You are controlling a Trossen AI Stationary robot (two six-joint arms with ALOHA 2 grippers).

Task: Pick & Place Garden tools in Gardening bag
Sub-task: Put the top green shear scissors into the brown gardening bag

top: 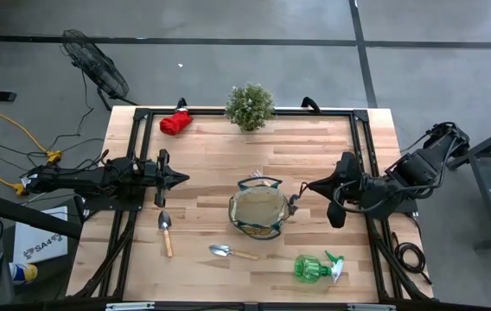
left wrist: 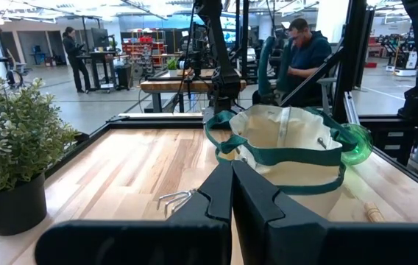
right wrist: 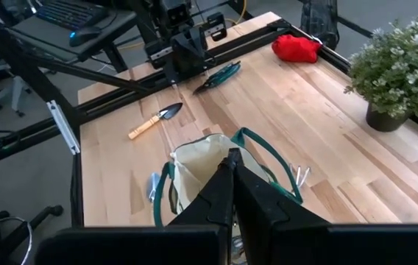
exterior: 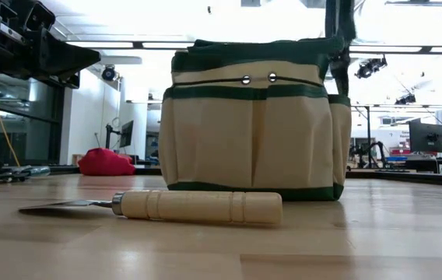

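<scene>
Gardening bag (top: 259, 212) stood upright and open near the middle of the table (top: 315, 155), slightly toward its front edge, and you had nothing in your left pincer. Your left gripper (top: 181, 178) hovered over the table's left side with its fingers pressed together, holding nothing. Your right gripper (top: 308, 187) hung just beside the bag's right rim, fingers likewise together but holding a dark loop with something hanging from it. One trowel (top: 166, 231) lay left of the bag, and a second trowel (top: 232, 252) lay in front of it. You could see the green spray bottle (top: 316, 267) on its side near the front right. The red glove bundle (top: 175, 123) sat at the far left corner, with the potted plant (top: 250, 106) to its right. The pruning shears (right wrist: 220, 75) lay beneath your left arm.
</scene>
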